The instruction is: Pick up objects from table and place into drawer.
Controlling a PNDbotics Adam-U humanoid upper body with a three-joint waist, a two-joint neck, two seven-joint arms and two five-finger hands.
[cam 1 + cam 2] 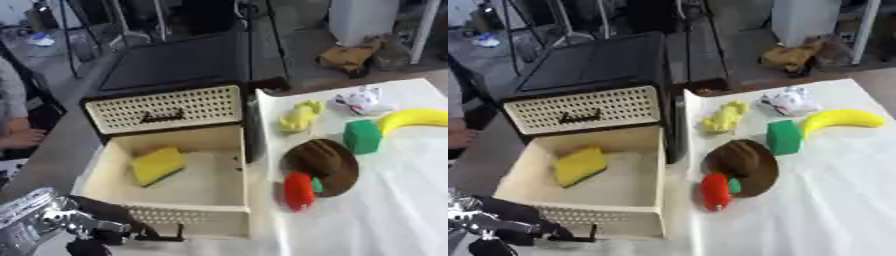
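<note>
A cream drawer [229, 172] stands pulled out of a black cabinet [175, 65], with a yellow sponge [157, 165] lying inside it. On the white cloth to its right lie a red object with a green end [299, 190], a brown round object [324, 162], a green block [361, 136], a yellow banana [416, 119], a yellow toy [300, 116] and a white toy [359, 100]. My left hand [105, 231] sits at the drawer's front left corner, fingers curled by the black handle [166, 235]. The right hand does not show.
A second cream drawer front [166, 109] sits closed above the open one. A person's arm [17, 132] rests at the far left edge. Chairs and a brown object [350, 56] stand on the floor behind the table.
</note>
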